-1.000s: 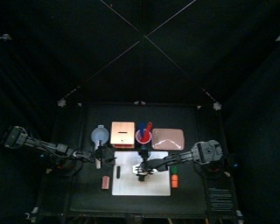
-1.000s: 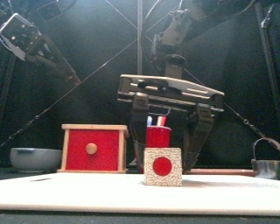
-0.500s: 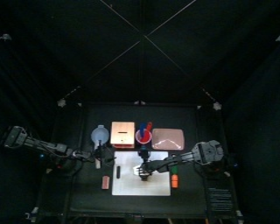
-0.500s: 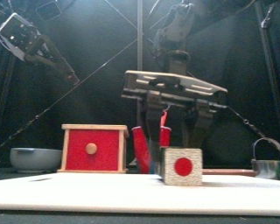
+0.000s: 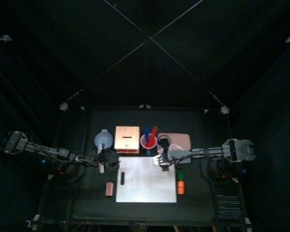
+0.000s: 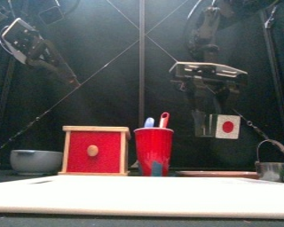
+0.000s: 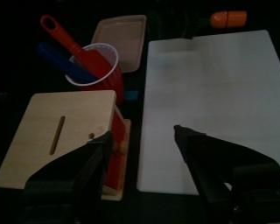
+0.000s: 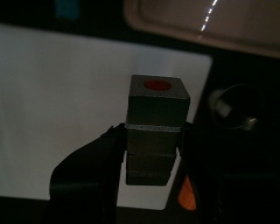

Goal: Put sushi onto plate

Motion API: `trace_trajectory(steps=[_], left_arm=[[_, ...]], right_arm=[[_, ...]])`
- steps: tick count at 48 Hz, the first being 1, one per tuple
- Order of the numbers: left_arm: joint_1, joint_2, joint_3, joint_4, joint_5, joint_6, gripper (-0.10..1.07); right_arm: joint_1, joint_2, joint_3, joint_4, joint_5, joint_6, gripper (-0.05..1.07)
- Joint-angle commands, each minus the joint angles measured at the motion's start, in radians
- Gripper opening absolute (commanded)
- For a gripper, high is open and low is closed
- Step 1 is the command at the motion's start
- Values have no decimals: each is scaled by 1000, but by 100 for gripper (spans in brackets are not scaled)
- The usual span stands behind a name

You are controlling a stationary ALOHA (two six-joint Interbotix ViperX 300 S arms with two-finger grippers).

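White board (image 6: 132, 197): lies nearest, at the table's front edge. No sushi is seen on it in the front view.
Orange piece (image 5: 181, 188): lies beside the board's right edge, near the front. It is not the task's thing.
Left gripper (image 7: 140, 149): is held high at the board's left side, near the red box (image 6: 93, 151). Its jaws stand apart and nothing is between them.
Right gripper (image 5: 167, 160): is closed around the sushi (image 8: 157, 118). The piece is clamped at its lower part, and the face with the red dot is left clear of the jaws.
Sushi, place: it is carried in the air, well above the table. In the front view it hangs to the right of the red cup (image 6: 153, 151), higher than the cup's rim.
Sushi against the plate: in the top view the gripper is seen over the board's far edge, just short of the plate (image 5: 176, 142). In the right wrist view the plate's pale rim (image 8: 178, 22) is seen beyond the piece.
Plate: lies behind the board, to the right of the cup, and nothing is seen on it.
Done so far: the grasp and the lift are judged complete.
Left to do: the carry over the plate, the lowering and the release are judged to remain.
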Motion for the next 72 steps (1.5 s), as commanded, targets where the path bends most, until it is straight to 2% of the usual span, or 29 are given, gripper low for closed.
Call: trace_trajectory(steps=[1, 12, 17, 23, 37, 42, 51, 59, 66, 72], left_arm=[[5, 0, -15, 2, 3, -2, 92], [21, 0, -11, 0, 3, -2, 92], [31, 0, -9, -3, 3, -2, 92], [37, 0, -8, -3, 3, -2, 92], [54, -2, -6, -3, 5, -2, 92], [52, 0, -6, -3, 0, -2, 92], [54, -2, -6, -5, 0, -3, 92], [52, -2, -5, -5, 0, -3, 92], [54, -2, -5, -3, 0, -3, 92], [55, -2, -3, -3, 5, -8, 92]], right_arm=[[-89, -77, 37, -8, -9, -54, 70], [-302, -87, 91, -8, -64, -249, 70], [-362, -55, 98, -6, -89, -311, 70], [-393, -6, 104, -18, -135, -331, 70], [-405, 60, 133, -28, -152, -391, 72], [-413, 64, 133, -35, -160, -391, 80], [-428, 66, 137, -48, -167, -390, 101], [-420, 29, 123, -44, -153, -383, 103], [-359, -38, 97, -52, -144, -391, 103], [-258, -107, 89, -71, -144, -394, 103]])
